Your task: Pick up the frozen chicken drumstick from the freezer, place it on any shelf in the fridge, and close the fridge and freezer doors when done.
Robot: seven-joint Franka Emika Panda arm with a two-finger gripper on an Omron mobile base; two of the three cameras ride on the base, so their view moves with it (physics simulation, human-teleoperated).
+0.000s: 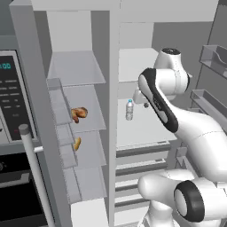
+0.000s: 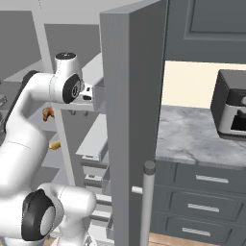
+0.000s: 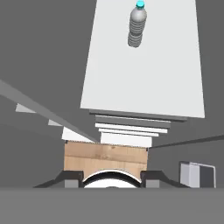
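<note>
Freezer and fridge both stand open before me. In the left base view the freezer compartment is on the left, the fridge on the right, a vertical divider between them.

The chicken drumstick (image 1: 79, 114) lies on a middle freezer shelf (image 1: 88, 116), near its left side, just behind the door-side bins. It is brown-orange and nothing touches it but the shelf. In the right base view it shows as a small brown shape (image 2: 47, 114) past my upper arm. One shelf lower sits a smaller orange item (image 1: 77, 143); I cannot tell what it is.

In the fridge a water bottle (image 1: 129, 110) with a blue cap stands upright on a white fridge shelf (image 1: 146, 126). From the hand view the same bottle (image 3: 136, 25) is at the far end of that shelf, with the stepped fronts of lower drawers below it.

My arm reaches up and forward into the fridge side, well apart from the drumstick. My jaws (image 3: 112, 178) look down along the fridge shelf; nothing is between them, and they stand released, wide apart.

To the right, the fridge door (image 2: 132, 120) hangs open with its handle (image 2: 147, 202) toward me. Beyond it is a marble countertop (image 2: 192, 137) carrying a dark appliance (image 2: 231, 111).
</note>
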